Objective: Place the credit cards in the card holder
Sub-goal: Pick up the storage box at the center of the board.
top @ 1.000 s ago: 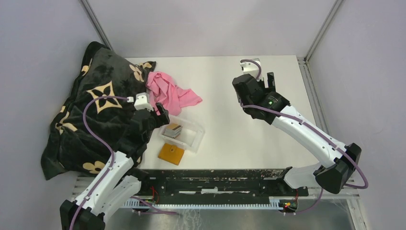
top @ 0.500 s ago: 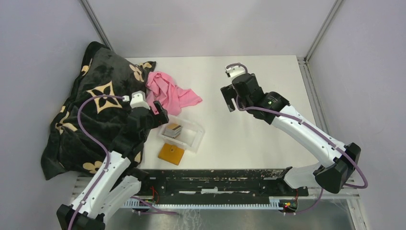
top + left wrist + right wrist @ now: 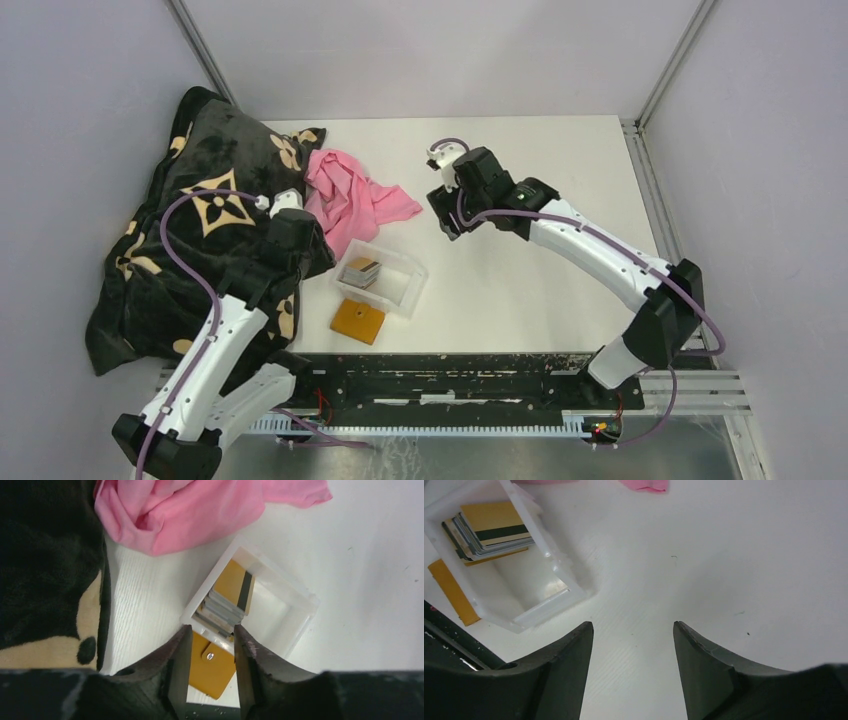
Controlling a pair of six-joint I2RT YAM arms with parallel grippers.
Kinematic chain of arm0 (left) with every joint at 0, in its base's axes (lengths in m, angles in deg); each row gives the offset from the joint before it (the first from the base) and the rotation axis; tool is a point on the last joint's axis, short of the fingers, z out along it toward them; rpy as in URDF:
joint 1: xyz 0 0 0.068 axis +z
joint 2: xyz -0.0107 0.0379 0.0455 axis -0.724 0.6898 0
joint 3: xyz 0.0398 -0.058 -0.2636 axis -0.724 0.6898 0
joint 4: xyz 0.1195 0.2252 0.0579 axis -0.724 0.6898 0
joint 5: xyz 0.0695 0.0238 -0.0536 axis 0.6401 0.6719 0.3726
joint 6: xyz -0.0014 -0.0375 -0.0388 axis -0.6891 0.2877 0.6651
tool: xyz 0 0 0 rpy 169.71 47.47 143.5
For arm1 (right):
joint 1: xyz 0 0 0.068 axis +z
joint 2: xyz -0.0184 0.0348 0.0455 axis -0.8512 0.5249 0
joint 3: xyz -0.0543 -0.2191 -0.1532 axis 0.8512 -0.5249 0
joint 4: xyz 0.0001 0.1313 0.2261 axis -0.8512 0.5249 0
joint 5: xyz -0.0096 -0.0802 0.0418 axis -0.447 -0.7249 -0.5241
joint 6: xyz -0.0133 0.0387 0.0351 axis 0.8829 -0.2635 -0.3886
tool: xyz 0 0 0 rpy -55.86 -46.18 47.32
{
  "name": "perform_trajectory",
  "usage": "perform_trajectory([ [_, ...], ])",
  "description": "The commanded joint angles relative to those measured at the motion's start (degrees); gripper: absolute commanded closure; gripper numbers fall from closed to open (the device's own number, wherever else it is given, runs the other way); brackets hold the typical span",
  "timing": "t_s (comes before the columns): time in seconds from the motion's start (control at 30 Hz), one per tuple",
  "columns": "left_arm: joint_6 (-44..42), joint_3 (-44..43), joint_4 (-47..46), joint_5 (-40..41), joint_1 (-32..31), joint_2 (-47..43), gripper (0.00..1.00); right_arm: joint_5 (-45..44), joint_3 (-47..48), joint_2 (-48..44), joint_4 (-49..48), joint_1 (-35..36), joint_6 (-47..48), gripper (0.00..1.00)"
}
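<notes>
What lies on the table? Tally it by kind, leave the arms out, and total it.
fabrics: 2, the pink cloth and the black blanket
clear tray: 1
card holder: 1
stack of credit cards: 1, single cards uncountable
total: 5

The top camera looks steeply down from above and behind the arm bases, far enough off to take in the whole table (image 3: 520,290). The left wrist camera looks down past the left gripper (image 3: 211,635), close over the clear tray (image 3: 282,575). The right wrist camera faces the tabletop at a slant, seemingly from a little farther off, with the tray at its upper left. All three views share the tray, the credit cards (image 3: 494,530) and the card holder (image 3: 358,320).
</notes>
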Motion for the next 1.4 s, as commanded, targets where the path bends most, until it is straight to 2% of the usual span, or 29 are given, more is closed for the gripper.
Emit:
perform_trajectory([
  [0.0,1.92,-3.26,9.13,-2.38,-0.26,-0.26,0.62,8.60,5.96,4.31,-3.36,1.20,0.51,0.34],
  [0.33,0.97,-2.32,14.07,-6.82,-0.46,0.47,0.76,12.29,12.31,15.02,-4.42,4.60,1.42,0.33],
  [0.87,0.95,2.80,10.45,-9.45,-0.68,1.61,0.77,16.67,17.79,28.96,-5.87,6.51,3.66,0.39],
  [1.13,0.94,4.44,10.51,-10.73,-0.74,1.61,0.77,17.30,18.05,32.52,-6.64,6.70,3.80,0.47],
  [1.37,0.86,5.62,10.43,-11.12,-0.83,2.00,0.77,16.31,18.20,34.05,-6.86,6.62,5.00,0.67],
])
